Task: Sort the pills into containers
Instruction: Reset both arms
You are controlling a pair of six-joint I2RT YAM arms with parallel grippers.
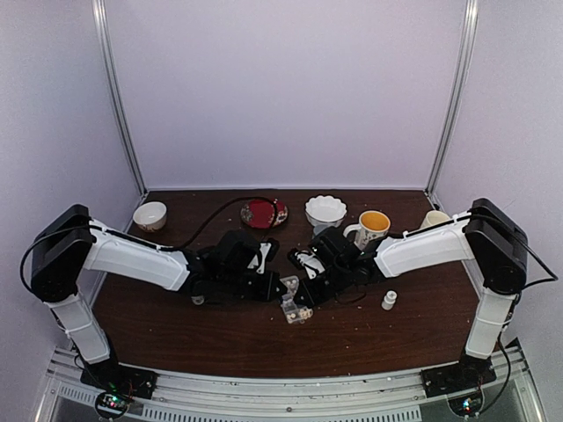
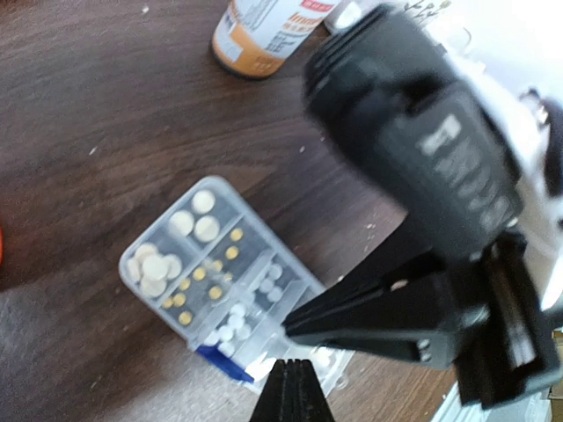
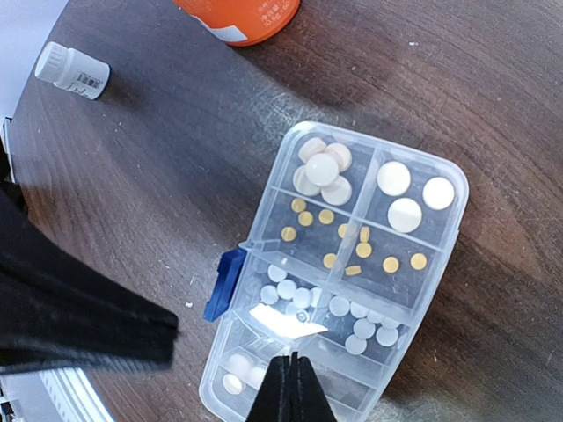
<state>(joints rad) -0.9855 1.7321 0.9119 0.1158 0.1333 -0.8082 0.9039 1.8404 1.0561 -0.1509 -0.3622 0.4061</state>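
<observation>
The clear plastic pill box (image 3: 444, 230) lies on the dark wooden table, with a blue latch (image 3: 226, 283) on one side. Its cells hold sorted pills: large white ones (image 3: 321, 169), small yellow ones (image 3: 325, 217) and small white ones (image 3: 362, 327). It also shows in the left wrist view (image 2: 220, 264) and the top view (image 1: 295, 306). My right gripper (image 3: 290, 378) is shut, its tips just over the box's near cells beside a glare patch. My left gripper (image 2: 293, 387) is shut over the box's opposite edge. I see no pill in either gripper. Both grippers meet at the box (image 1: 290, 294).
An orange-red bottle (image 3: 242, 13) and a small white bottle (image 3: 75, 70) stand near the box. An orange-labelled bottle (image 2: 259, 26) is beyond it. At the back are a small bowl (image 1: 149, 215), a red plate (image 1: 264, 212), a white bowl (image 1: 325, 211), a mug (image 1: 371, 227) and a cup (image 1: 434, 219).
</observation>
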